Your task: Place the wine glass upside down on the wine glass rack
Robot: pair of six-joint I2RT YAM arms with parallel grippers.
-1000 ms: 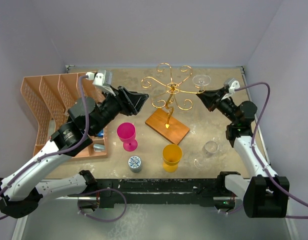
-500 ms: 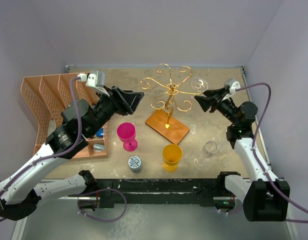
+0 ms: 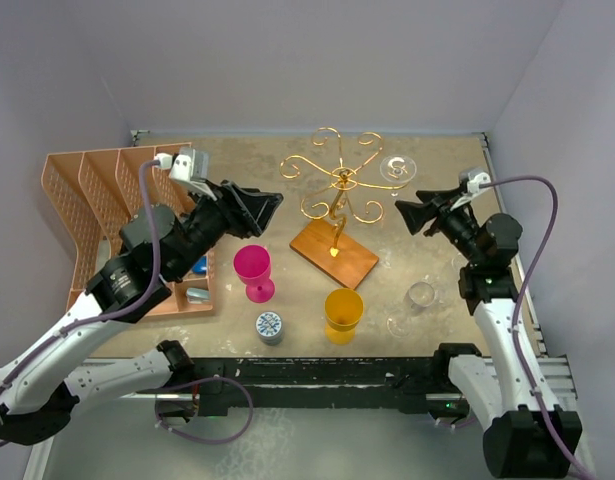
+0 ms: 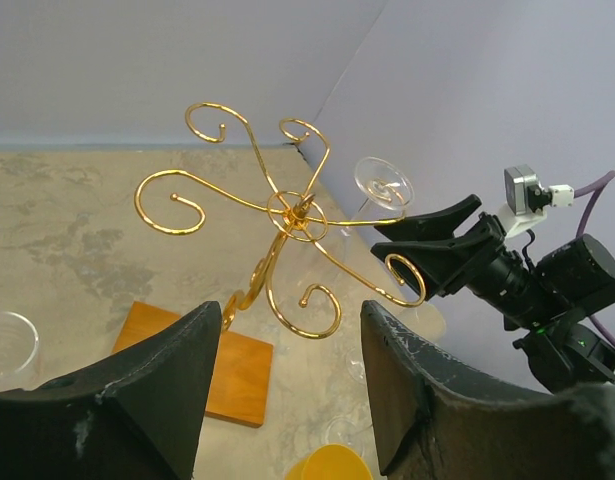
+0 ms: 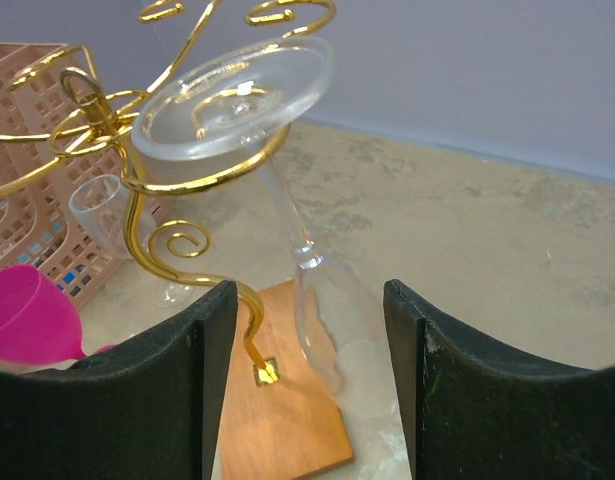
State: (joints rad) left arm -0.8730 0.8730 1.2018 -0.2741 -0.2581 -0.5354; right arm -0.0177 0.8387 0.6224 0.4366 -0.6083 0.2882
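a: the clear stemmed wine glass (image 5: 237,95) is hanging bowl-down, its foot sitting on a scroll of the gold wire rack (image 5: 137,200).

b: the left claw (image 3: 259,203) and the right claw (image 3: 412,213) are both standing apart, holding nothing. the right one has drawn back clear of the glass.

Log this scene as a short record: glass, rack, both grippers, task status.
wine glass: hangs upside down, foot resting on a scroll arm, bowl down
wine glass rack: upright on its wooden base, holding one glass on the side facing the right gripper
right gripper: open, empty, apart from the glass
left gripper: open, empty, hovering on the rack's other side
task status: glass appears placed
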